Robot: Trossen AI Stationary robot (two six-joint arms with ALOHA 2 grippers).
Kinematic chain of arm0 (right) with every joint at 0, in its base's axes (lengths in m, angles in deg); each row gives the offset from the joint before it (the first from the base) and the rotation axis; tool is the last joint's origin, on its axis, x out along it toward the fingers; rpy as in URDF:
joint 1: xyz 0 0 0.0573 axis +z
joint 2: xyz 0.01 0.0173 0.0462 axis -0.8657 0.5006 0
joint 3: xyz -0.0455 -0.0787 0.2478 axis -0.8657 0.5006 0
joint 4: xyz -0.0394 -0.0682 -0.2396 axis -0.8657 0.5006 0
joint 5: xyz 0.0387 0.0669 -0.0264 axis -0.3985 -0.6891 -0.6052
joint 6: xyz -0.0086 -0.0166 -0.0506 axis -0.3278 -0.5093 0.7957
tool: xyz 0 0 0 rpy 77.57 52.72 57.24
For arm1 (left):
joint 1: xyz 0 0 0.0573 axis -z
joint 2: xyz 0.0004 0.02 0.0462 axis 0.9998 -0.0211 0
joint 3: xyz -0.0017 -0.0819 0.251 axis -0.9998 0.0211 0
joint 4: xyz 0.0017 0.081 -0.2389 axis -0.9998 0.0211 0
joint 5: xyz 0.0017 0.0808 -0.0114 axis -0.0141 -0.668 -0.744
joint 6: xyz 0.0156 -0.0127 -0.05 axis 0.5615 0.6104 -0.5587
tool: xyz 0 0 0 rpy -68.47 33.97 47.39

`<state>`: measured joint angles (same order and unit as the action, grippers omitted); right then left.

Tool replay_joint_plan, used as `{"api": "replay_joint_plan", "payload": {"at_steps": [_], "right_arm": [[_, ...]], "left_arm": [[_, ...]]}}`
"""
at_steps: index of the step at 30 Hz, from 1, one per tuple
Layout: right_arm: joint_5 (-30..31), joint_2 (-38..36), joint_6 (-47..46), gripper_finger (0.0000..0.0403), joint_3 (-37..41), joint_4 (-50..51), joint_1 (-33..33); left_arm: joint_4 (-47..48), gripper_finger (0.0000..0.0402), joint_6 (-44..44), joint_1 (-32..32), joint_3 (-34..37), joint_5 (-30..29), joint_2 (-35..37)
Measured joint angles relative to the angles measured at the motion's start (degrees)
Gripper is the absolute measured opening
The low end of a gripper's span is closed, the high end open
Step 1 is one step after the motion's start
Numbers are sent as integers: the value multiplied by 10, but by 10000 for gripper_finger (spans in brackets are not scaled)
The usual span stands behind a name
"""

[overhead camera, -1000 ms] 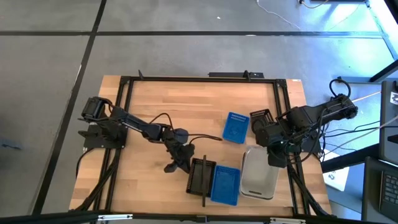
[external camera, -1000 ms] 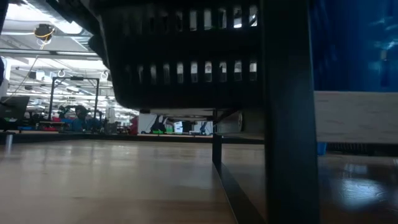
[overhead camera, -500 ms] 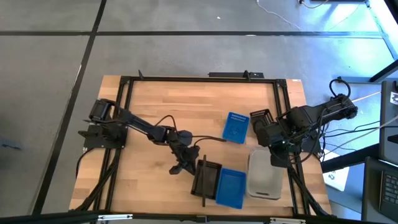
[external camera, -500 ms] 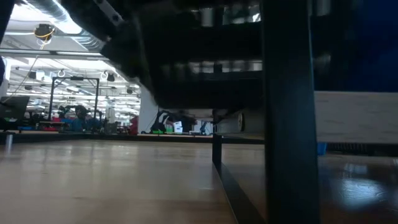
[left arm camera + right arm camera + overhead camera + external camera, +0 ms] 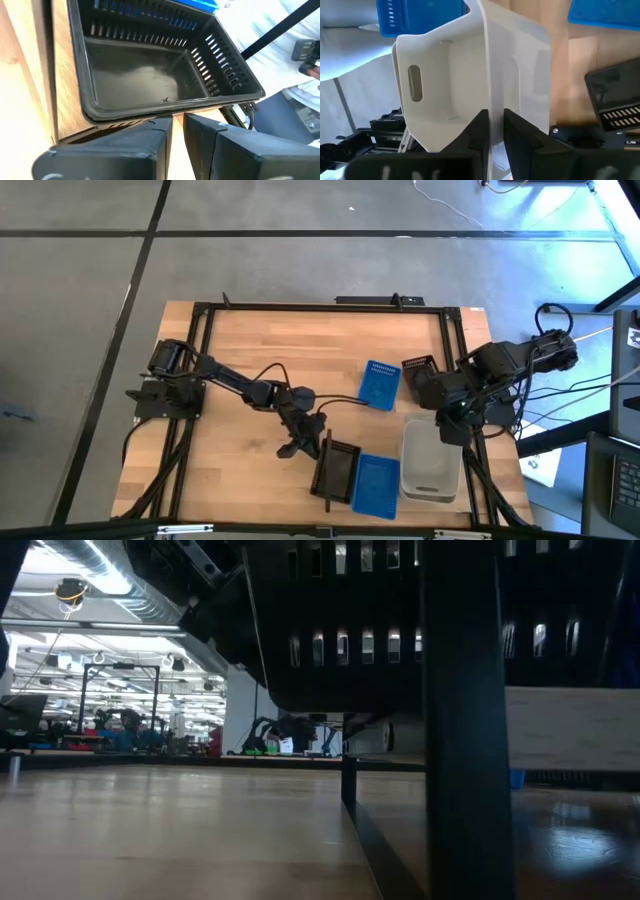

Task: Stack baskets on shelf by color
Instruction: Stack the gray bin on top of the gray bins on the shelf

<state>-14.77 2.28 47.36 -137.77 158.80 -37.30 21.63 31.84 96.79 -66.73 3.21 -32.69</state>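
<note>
My left gripper (image 5: 318, 444) (image 5: 178, 122) is shut and empty against a black slotted basket (image 5: 337, 470) near the table's front edge. A blue basket (image 5: 375, 484) lies right beside it. My right gripper (image 5: 447, 430) (image 5: 496, 120) is shut on a white basket (image 5: 432, 465) to the right of these. In the low view the black basket's underside (image 5: 340, 660) shows above the tabletop. Beside it there are the shelf's black upright bar (image 5: 460, 720) and its pale panel (image 5: 570, 730). My left gripper presses against the outside of the black basket's nearest side (image 5: 167, 106) with its two fingers. It comes slanting down from the table's left. The open top faces up. My right gripper pinches the white basket's side wall at its rim (image 5: 489, 95). One finger is inside and one outside, pointing down from above. The basket hangs tilted below the fingers.
A second blue basket (image 5: 380, 385) and another black basket (image 5: 420, 368) lie farther back, by the right arm. The table's black frame (image 5: 320, 306) runs round the edges. Bare wood lies at the far left (image 5: 260, 340).
My left gripper has gone toward the table's right edge with the black basket, and the blue basket beside it has shifted right too. My right gripper has risen and moved a little right, carrying the white basket with it.
</note>
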Motion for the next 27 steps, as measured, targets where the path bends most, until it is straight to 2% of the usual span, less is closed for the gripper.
{"api": "replay_joint_plan", "payload": {"at_steps": [7, 10, 17, 22, 27], "right_arm": [[45, -1, -1, 49, -1, 0, 0], [38, -1, 3, 49, -1, 0, 0], [-25, -2, 22, 44, 36, -6, 0], [-26, -2, 45, 7, 55, -8, 0], [-2, -3, 22, 26, 69, -15, 0]], "left_arm": [[0, 39, -15, -1, 0, 0, 0], [0, 39, -15, -1, 0, 0, 0], [0, 39, -15, -4, 0, 5, 0], [0, 39, -15, -5, 0, 5, 0], [0, 39, -16, -5, 0, 5, 0]]}}
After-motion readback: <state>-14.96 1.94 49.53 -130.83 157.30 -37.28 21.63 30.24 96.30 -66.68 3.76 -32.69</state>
